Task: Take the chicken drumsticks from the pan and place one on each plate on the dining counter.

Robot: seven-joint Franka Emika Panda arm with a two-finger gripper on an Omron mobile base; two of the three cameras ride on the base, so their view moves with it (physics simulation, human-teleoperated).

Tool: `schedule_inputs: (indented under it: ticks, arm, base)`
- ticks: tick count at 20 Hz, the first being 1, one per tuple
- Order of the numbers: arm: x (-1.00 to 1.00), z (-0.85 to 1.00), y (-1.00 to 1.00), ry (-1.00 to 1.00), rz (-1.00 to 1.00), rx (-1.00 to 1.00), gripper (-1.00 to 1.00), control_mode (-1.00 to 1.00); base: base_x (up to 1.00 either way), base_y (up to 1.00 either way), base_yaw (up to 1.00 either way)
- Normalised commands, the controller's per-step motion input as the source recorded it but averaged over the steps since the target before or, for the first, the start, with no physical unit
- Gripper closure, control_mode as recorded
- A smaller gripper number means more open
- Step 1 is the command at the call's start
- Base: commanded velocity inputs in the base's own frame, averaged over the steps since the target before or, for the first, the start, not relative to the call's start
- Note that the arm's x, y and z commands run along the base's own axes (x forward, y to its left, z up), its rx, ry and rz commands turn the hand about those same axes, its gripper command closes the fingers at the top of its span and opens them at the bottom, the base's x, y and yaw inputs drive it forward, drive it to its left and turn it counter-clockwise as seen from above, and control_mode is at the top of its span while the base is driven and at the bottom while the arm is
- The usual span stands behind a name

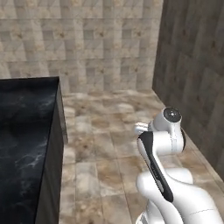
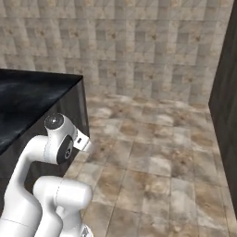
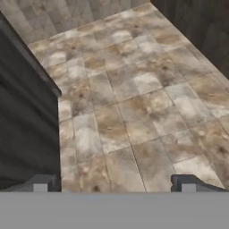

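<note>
The dining counter (image 1: 26, 131) with its glossy black marbled top stands at the left in the left base view, and its bare corner (image 2: 32, 92) also appears in the right base view. In the hand view its grey side panel (image 3: 22, 116) runs down the left. My gripper (image 3: 114, 184) hangs over the tiled floor beside that counter, open, with its two dark fingertips (image 3: 42, 183) wide apart and nothing between them. The chicken drumsticks, the pan and the plates are out of view.
Brown tiled floor (image 1: 109, 131) stretches ahead to a beige stone-tile wall (image 1: 87, 43). A dark tall wall (image 1: 192, 78) closes off the right side. My folded white arm (image 1: 162, 144) sits low in front of the base.
</note>
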Motion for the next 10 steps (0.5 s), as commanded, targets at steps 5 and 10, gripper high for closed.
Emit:
schedule_inputs:
  ticks: [5, 10]
  arm:
    - [0.00, 0.00, 0.00, 0.00, 0.00, 0.00, -1.00, 1.00]
    - [0.00, 0.00, 0.00, 0.00, 0.00, 0.00, -1.00, 1.00]
  base:
    - [1.00, 0.27, 0.00]
    - [1.00, 0.27, 0.00]
